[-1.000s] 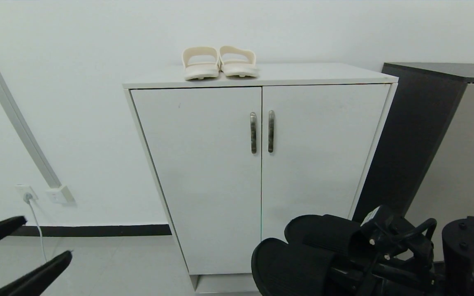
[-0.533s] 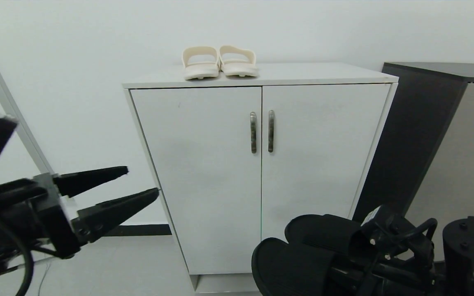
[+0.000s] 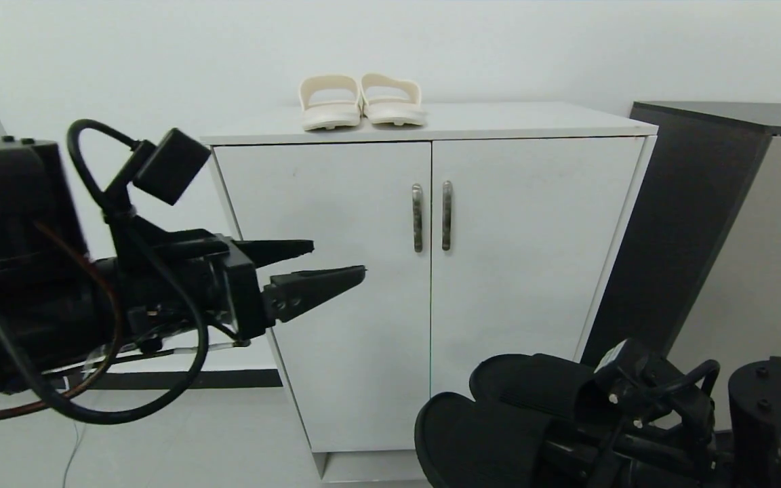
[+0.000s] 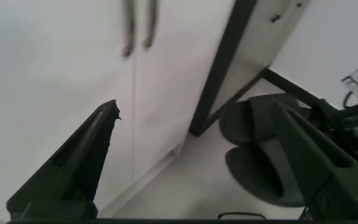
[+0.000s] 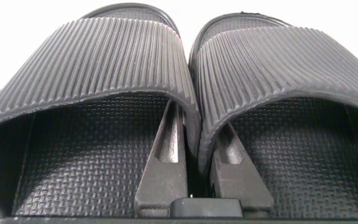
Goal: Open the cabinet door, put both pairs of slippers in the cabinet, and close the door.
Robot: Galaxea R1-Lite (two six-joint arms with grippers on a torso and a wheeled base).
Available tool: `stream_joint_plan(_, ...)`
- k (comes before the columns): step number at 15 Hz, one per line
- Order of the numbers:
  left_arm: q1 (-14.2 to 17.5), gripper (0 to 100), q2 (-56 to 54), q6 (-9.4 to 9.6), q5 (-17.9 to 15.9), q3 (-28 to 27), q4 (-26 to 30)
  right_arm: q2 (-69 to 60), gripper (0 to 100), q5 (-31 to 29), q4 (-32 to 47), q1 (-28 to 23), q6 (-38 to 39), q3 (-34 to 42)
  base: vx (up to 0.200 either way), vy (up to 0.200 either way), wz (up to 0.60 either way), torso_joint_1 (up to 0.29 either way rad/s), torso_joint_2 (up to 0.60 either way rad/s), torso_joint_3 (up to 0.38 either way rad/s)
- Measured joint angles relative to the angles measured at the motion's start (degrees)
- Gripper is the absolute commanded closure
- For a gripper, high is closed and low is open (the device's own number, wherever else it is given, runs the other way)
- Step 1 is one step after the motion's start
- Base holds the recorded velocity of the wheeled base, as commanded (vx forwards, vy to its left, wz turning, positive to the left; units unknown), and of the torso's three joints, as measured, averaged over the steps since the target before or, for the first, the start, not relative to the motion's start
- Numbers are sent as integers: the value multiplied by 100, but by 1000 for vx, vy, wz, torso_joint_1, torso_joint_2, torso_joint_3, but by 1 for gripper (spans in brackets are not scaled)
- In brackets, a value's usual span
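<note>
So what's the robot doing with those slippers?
It is tidying slippers into the white cabinet, and it is at the start. Its right gripper is shut on the black slippers, held low in front of the right door. Its left gripper is open and raised in front of the left door, pointing toward the handles. Both doors are shut, and the cream slippers sit on top of the cabinet.
</note>
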Motion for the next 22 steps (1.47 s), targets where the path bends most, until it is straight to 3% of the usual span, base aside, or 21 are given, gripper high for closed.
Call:
stream_joint_plan(4, -534, 0, 879, -183, 24, -1006, -1, 2, 100, -2, 1, -15, 6, 22, 0, 0, 0, 0, 0, 0)
stream_joint_plan(7, -752, 0, 1551, -600, -66, -1814, 0, 2, 100, 0, 1, -26, 1, 24, 0, 0, 0, 0, 0, 0)
stream_joint_plan(9, -829, 0, 1930, -864, -306, -2288, 5, 2, 100, 0, 1, -26, 1, 24, 0, 0, 0, 0, 0, 0)
stream_joint_plan(11, -848, 0, 2247, -1253, -611, -2669, 0, 2, 100, -7, 1, -22, 6, 20, 0, 0, 0, 0, 0, 0)
stream_joint_plan(12, -848, 0, 2367, -1343, -664, -2783, 0, 2, 100, -2, 1, -22, 9, 20, 0, 0, 0, 0, 0, 0)
stream_joint_plan(15, -846, 0, 2737, -1398, -627, -3087, 0, 2, 100, 0, 1, -26, 6, 24, 0, 0, 0, 0, 0, 0)
stream_joint_plan(19, -831, 0, 3122, -1393, -18, -3429, 2, 12, 100, 0, 1, -24, 9, 33, 0, 0, 0, 0, 0, 0)
stream_joint_plan(22, -733, 0, 3299, -1391, 35, -3585, 10, 55, 100, 2, 4, -22, 20, 33, 0, 0, 0, 0, 0, 0)
